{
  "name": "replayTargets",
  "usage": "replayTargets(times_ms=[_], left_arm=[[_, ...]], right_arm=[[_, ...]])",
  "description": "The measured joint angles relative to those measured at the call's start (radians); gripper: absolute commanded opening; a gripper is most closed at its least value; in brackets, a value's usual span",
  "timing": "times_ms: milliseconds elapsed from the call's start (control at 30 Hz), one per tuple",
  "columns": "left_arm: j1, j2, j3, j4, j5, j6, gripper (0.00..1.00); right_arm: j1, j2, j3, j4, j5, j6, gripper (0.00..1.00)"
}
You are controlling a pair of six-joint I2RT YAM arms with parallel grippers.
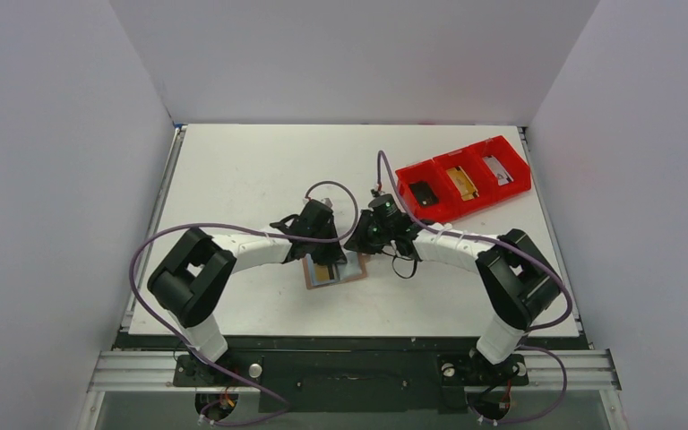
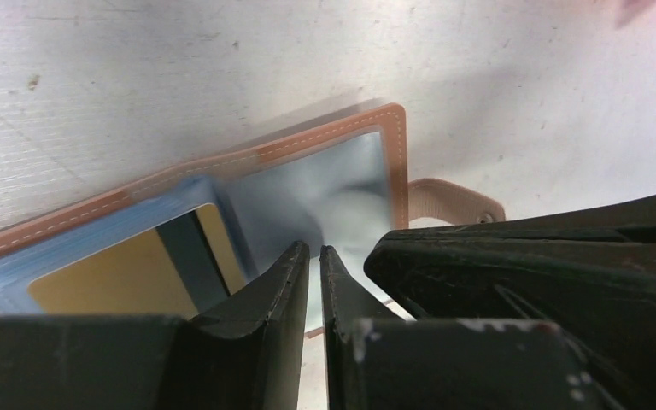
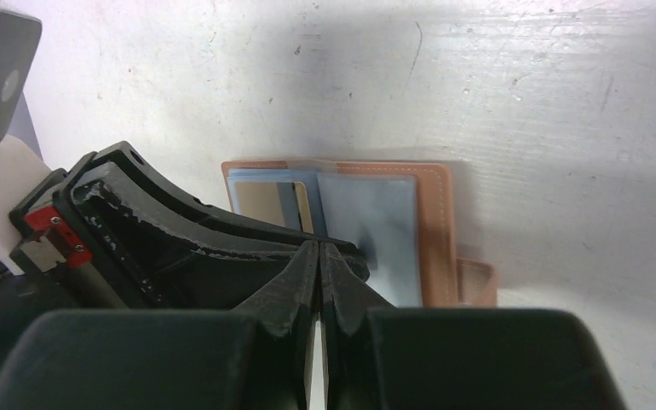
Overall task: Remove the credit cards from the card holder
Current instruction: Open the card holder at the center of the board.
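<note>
While the white worktop (image 1: 233,170) fills most of the top view, the left arm (image 1: 251,249) reaches in from 8 o'clock and the right arm (image 1: 452,246) from 4 o'clock, and they meet near its middle. A red tray (image 1: 466,204) with three compartments sits at 2 o'clock, well apart from that meeting point, with a small item in each compartment.

The left claw (image 2: 312,252) hangs over the card holder (image 1: 333,271). Its fingers are narrow, with only a thin slit between them, and I cannot tell whether they pinch anything. The right claw (image 3: 319,248) is just beside it, fingertips drawn together and nothing seen between them.

The card holder lies open and flat, just toward 6 o'clock from the worktop's middle. Its long axis runs roughly 9 to 3 o'clock, with the 9 o'clock end tipped slightly nearer the arm bases. The top view gives this lie, but the claws cover part of the holder there.

The left wrist view adds the pale stitching, the blue-grey inner faces and a gold card (image 2: 111,282) with a dark stripe behind a window pocket. The small tab (image 2: 453,201) sticks out of the holder's edge just beside the right claw's body. The right wrist view shows both inner faces side by side, with the left claw's body crossing the card-side end.
</note>
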Motion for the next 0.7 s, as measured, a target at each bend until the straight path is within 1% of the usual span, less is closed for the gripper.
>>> replayTargets(times_ms=[267, 367, 500, 600, 700], left_arm=[[0.011, -0.023, -0.018, -0.031, -0.022, 0.008, 0.1], [0.023, -0.062, -0.021, -0.068, -0.041, 0.027, 0.1], [0.046, -0.13, -0.029, -0.101, -0.066, 0.048, 0.11], [0.078, -0.199, -0.063, -0.117, -0.077, 0.058, 0.11], [0.108, -0.238, -0.089, -0.141, -0.089, 0.07, 0.11]], right_arm=[[-0.001, 0.021, -0.001, 0.051, -0.038, 0.018, 0.01], [-0.002, 0.023, -0.016, 0.078, -0.068, 0.016, 0.04], [0.0, 0.045, -0.017, 0.1, -0.114, 0.006, 0.05], [0.004, 0.069, -0.01, 0.1, -0.136, -0.006, 0.07], [0.014, 0.091, 0.006, 0.092, -0.146, -0.02, 0.12]])
